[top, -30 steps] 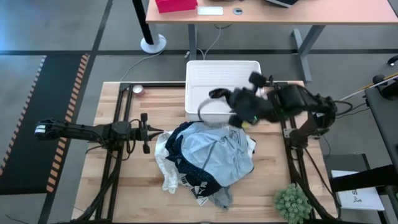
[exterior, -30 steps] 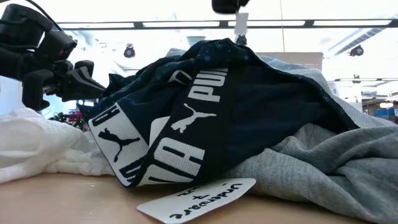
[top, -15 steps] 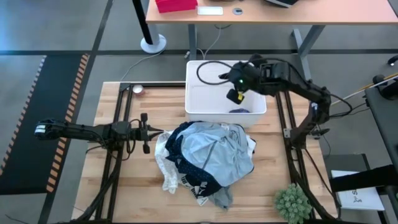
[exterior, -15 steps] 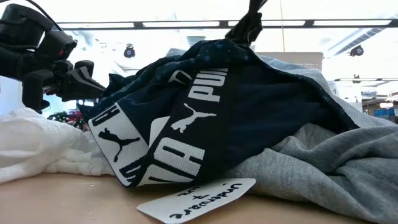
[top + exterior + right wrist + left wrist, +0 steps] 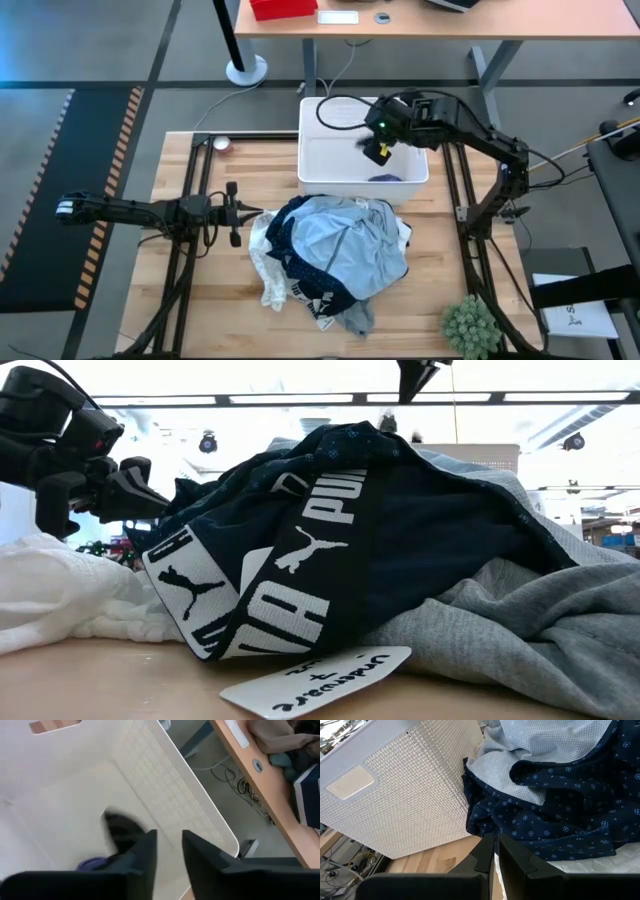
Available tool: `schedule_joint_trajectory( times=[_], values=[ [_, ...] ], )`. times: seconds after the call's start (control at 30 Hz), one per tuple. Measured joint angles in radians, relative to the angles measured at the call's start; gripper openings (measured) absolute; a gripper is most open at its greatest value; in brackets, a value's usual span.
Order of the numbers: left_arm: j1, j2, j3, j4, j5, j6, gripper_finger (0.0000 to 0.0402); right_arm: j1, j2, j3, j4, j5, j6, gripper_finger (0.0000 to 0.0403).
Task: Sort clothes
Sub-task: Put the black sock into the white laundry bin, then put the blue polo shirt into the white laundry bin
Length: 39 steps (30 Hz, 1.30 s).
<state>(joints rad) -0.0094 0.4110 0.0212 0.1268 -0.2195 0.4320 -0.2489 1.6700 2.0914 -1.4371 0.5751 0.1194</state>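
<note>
The clothes lie in a pile (image 5: 335, 255) on the table's middle: a navy patterned piece with a white-lettered black waistband (image 5: 300, 560), a light blue one (image 5: 555, 740), a grey one (image 5: 540, 630) and a white lacy one (image 5: 60, 595). My right gripper (image 5: 169, 855) is open over the white bin (image 5: 312, 165). A black piece of cloth (image 5: 120, 827) shows blurred below it, over the bin's floor. A dark bluish piece (image 5: 385, 178) lies in the bin. My left gripper (image 5: 496, 855) is shut and empty at the pile's left side. My right gripper has nothing in the gap between its fingers. The blurred black cloth (image 5: 116, 822) shows just beyond one finger (image 5: 145, 855). I cannot tell whether that finger touches it.
A white paper tag with handwriting (image 5: 320, 680) lies at the pile's near side. A small green plant (image 5: 470, 325) stands at the table's near right corner. A small red thing (image 5: 222, 145) lies at the far left. A desk (image 5: 430, 20) stands beyond the table.
My right gripper has gone from the pile's far edge toward the table's far edge, to above the bin, and has then kept almost still. The black cloth that hung below it half a second ago no longer hangs there in the low view.
</note>
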Motion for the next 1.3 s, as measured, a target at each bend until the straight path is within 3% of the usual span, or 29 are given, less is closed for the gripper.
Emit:
schedule_joint_trajectory(
  times=[0.2, 0.33, 0.43, 0.57, 0.63, 1.03, 1.3],
  values=[
    [0.000, 0.000, 0.000, 0.000, 0.000, 0.000, 0.0011, 0.000, 0.000, 0.000, 0.005, -0.012, 0.028, 0.0172],
    [0.000, 0.000, 0.000, 0.000, 0.000, 0.000, 0.0011, 0.002, 0.000, 0.000, 0.007, -0.221, 0.027, 0.0195],
    [0.000, 0.000, 0.000, 0.000, 0.000, 0.000, 0.0011, 0.046, 0.000, -0.001, 0.016, -0.354, 0.004, 0.0157],
    [0.000, 0.000, 0.000, 0.000, 0.000, 0.000, 0.0011, 0.157, 0.000, -0.016, 0.024, -0.375, -0.023, 0.0043],
    [0.000, 0.000, 0.000, 0.000, 0.000, 0.000, 0.0011, 0.217, 0.000, -0.024, 0.027, -0.374, -0.026, 0.0013],
    [0.000, 0.000, 0.000, 0.000, 0.000, 0.000, 0.0011, 0.549, 0.000, -0.088, 0.176, -0.377, 0.049, 0.0008],
    [0.000, 0.000, 0.000, 0.000, 0.000, 0.000, 0.0011, 0.656, 0.000, -0.243, 0.318, -0.393, 0.147, 0.0014]
  ],
)
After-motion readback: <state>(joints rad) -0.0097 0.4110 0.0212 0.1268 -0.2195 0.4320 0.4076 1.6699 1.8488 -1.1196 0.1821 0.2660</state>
